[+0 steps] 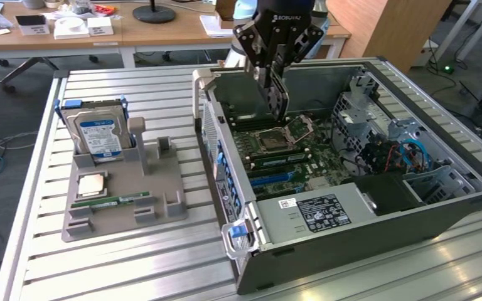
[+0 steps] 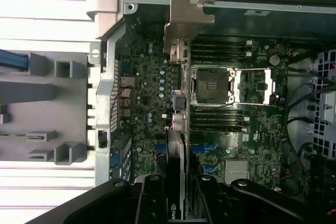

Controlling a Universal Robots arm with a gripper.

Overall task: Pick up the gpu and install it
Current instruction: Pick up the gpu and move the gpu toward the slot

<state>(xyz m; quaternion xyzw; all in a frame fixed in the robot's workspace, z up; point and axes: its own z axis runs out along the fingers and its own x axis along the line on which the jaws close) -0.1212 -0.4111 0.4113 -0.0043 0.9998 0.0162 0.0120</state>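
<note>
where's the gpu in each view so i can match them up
Exterior view: the thin dark gpu card with silver end bracket hangs upright over the open grey computer case.
Wrist view: seen edge-on, running out from between the black fingers over the green motherboard.
Shared landmark: the square cpu socket with its silver frame open.

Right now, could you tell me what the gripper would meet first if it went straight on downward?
Probably the motherboard beside the CPU socket, reached first by the gpu the gripper holds; depth is unclear.
</note>
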